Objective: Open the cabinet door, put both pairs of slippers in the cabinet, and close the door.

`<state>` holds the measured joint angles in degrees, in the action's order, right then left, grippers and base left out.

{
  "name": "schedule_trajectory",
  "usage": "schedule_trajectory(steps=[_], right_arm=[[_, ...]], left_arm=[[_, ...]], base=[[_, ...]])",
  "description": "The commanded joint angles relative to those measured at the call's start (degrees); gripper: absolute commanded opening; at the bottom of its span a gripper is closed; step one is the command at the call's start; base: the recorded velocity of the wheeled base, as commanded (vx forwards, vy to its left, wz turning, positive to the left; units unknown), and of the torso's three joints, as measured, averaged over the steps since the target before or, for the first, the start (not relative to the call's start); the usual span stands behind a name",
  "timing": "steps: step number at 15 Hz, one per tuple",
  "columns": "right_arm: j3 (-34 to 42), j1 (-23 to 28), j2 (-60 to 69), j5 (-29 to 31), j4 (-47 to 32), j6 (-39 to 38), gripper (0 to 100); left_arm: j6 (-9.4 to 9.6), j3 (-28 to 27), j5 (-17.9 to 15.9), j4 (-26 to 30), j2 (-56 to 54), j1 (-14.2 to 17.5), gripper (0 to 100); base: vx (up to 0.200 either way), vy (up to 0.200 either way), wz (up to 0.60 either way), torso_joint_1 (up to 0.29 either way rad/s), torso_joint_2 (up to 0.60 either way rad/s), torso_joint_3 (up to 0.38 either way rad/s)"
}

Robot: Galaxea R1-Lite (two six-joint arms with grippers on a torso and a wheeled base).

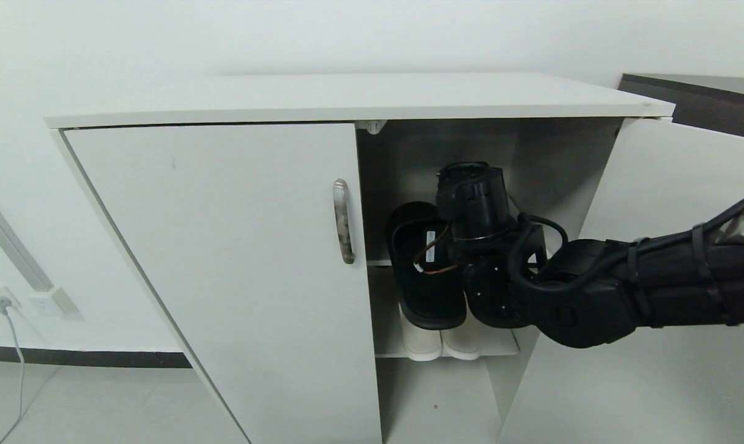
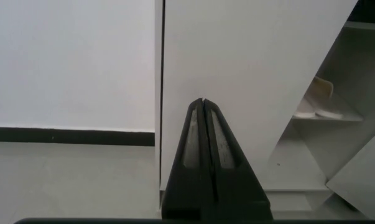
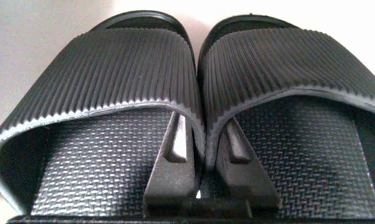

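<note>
your right gripper (image 3: 203, 134) pinches black slippers (image 3: 131, 81) by inner edges, over white slippers (image 1: 441, 344) | left gripper (image 2: 203, 106) fingers (image 2: 193, 143) pressed together, facing closed door (image 2: 237, 56)

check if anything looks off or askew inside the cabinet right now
Nothing is spilled or damaged. One thing looks odd: the black slippers are held nearly level, toes pointing into the cabinet, clamped together in the right pincer. Their heels hang over the white slippers on the shelf. The right door is open.

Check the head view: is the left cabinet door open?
No, the left door sits flush and shut; the right door stands open.
</note>
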<state>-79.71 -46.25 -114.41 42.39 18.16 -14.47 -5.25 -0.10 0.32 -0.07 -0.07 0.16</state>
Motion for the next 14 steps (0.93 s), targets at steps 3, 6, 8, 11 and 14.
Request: schedule_trajectory(steps=[3, 6, 8, 11, 14], right_arm=[[-5.63, 3.1, -4.07, -0.9, -0.32, 2.08, 0], [-11.69, 5.03, -6.79, -2.57, -4.28, 2.43, 0], [-15.38, 5.56, -7.94, -2.66, -6.56, 2.43, 0], [-18.72, 5.56, -8.37, -2.75, -9.11, 2.34, 0], [-21.27, 5.65, -9.6, -2.84, -10.52, 2.34, 0]], left_arm=[[-0.02, 0.01, 0.03, -0.01, 0.07, 0.02, 0], [-0.02, 0.01, 0.03, -0.01, 0.07, 0.02, 0], [-0.02, 0.01, 0.03, -0.01, 0.07, 0.02, 0], [-0.11, 0.01, 0.03, -0.01, 0.07, 0.02, 0], [-0.11, 0.01, 0.03, -0.01, 0.07, 0.02, 0]], base=[[0.0, 0.0, 0.0, 0.0, 0.0, 0.0], [0.0, 0.0, 0.0, 0.0, 0.0, 0.0], [0.0, 0.0, 0.0, 0.0, 0.0, 0.0], [0.0, 0.0, 0.0, 0.0, 0.0, 0.0], [0.0, 0.0, 0.0, 0.0, 0.0, 0.0]])
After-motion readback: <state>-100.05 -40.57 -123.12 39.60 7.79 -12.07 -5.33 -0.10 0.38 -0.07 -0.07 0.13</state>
